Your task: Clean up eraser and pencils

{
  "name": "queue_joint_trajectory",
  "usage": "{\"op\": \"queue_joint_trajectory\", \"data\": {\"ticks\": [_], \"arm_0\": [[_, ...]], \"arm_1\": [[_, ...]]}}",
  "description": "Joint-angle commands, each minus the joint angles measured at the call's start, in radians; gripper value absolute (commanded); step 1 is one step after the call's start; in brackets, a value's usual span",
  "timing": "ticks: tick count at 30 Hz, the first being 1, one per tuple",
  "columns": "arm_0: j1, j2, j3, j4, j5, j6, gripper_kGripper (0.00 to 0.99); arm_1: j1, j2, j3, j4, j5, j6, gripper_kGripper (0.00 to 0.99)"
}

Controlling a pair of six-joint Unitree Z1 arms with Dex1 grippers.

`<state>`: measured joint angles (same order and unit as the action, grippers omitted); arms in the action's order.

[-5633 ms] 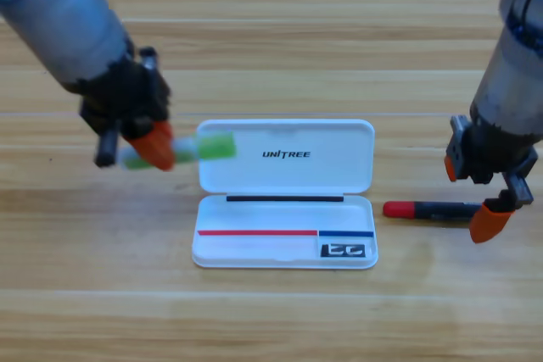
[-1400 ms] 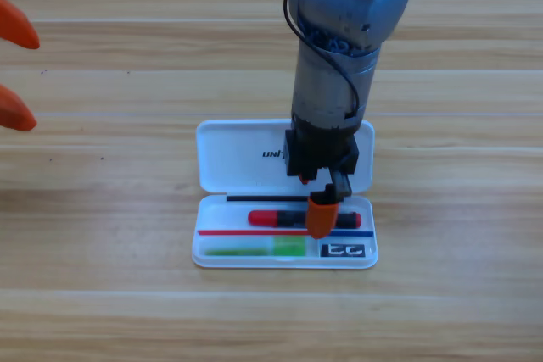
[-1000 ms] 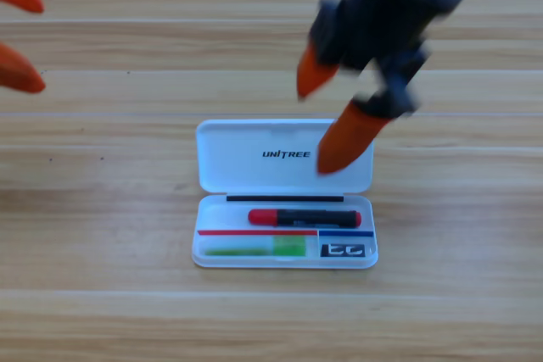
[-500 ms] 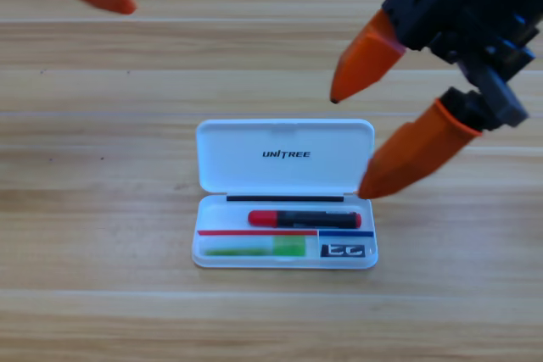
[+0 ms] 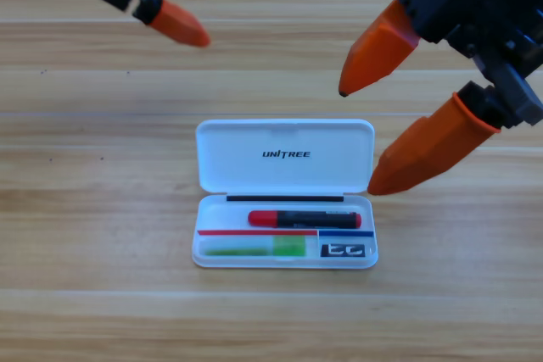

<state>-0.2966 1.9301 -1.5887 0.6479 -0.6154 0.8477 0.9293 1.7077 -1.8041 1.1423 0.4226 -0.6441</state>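
Wood counter (image 5: 102,294): plain planks, carrying one white case (image 5: 285,154) lying open, lid flipped toward the arms.
Right hand (image 5: 383,133): hung up and to the right of the case, released, both orange jaws spread wide with nothing between them. Lower jaw tip sat just off the lid's right corner, not touching as far as I could tell.
Left hand (image 5: 188,10): way off at the top left, well apart from everything, jaws parted a little and holding nothing.
Red and black pencil (image 5: 304,218): lying flat in the tray's upper slot, below and left of the right hand.
White and green pencil (image 5: 256,248): flat in the lower slot, one row further from that hand.
Eraser (image 5: 344,251): in the small compartment at the lower right of the tray, almost straight below the right hand's lower jaw.
Step in hand: honestly looked like the packing part was done, all three bits were in the tray.
Next move: my guess, only the lid was left. A hand would need to come behind the lid's far edge and tip it forward over the tray without dragging the whole case across the counter.
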Motion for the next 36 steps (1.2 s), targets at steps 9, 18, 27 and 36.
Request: {"op": "queue_joint_trajectory", "data": {"ticks": [9, 18, 27, 36], "arm_0": [[0.007, 0.165, 0.127, -0.128, -0.029, 0.059, 0.65], [0.005, 0.185, 0.134, -0.146, -0.023, 0.07, 0.0], [-0.027, 0.271, 0.147, -0.155, -0.03, 0.11, 0.0], [-0.044, 0.313, 0.141, -0.169, -0.038, 0.103, 0.0]], "arm_1": [[0.019, -0.002, 0.025, -0.036, 0.005, 0.011, 0.91], [0.019, 0.0, 0.023, -0.036, 0.002, 0.011, 0.914], [0.019, 0.001, 0.017, -0.036, -0.001, 0.018, 0.914], [0.019, 0.001, 0.017, -0.036, -0.001, 0.023, 0.914]]}}
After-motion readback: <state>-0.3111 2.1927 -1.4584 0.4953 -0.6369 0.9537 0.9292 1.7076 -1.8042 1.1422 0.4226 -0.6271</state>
